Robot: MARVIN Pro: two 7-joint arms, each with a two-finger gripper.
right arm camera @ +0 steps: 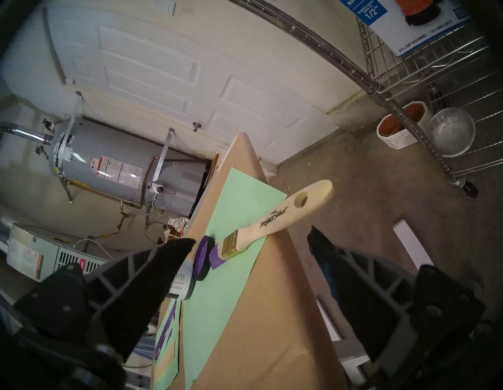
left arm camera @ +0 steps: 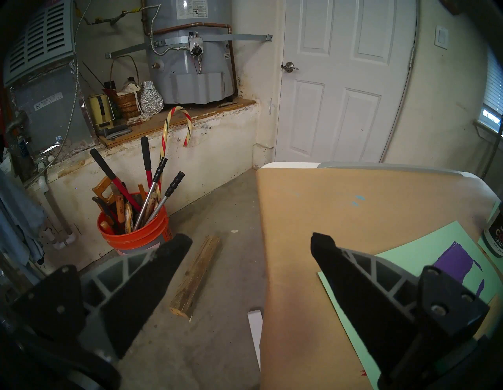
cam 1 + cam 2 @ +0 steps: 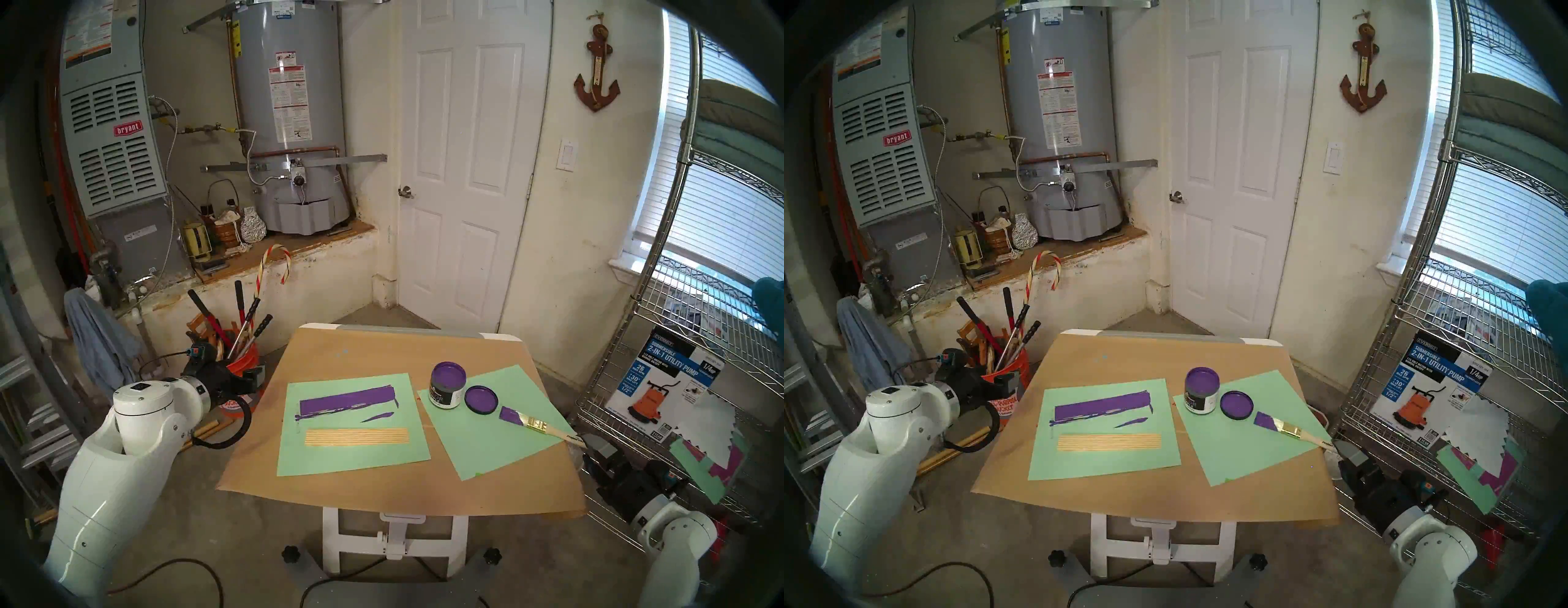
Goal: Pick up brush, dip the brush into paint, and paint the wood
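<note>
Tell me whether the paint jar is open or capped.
Open. The paint jar stands upright with purple paint exposed at its mouth, and its lid lies flat beside it on the green paper.

This is a home garage or utility room. A grey water heater [image 3: 288, 114] stands on a raised ledge beside a furnace [image 3: 108, 140]. An orange bucket [image 2: 136, 231] of long-handled tools sits on the bare concrete floor [image 2: 217, 272], and a wire shelf rack [image 3: 687, 382] holds a boxed utility pump [image 3: 662, 388].

Brush [image 3: 539, 423] flat on right green sheet, purple bristles toward open purple paint jar [image 3: 446, 384]; bare wood panel [image 3: 357, 437] on left sheet.
</note>
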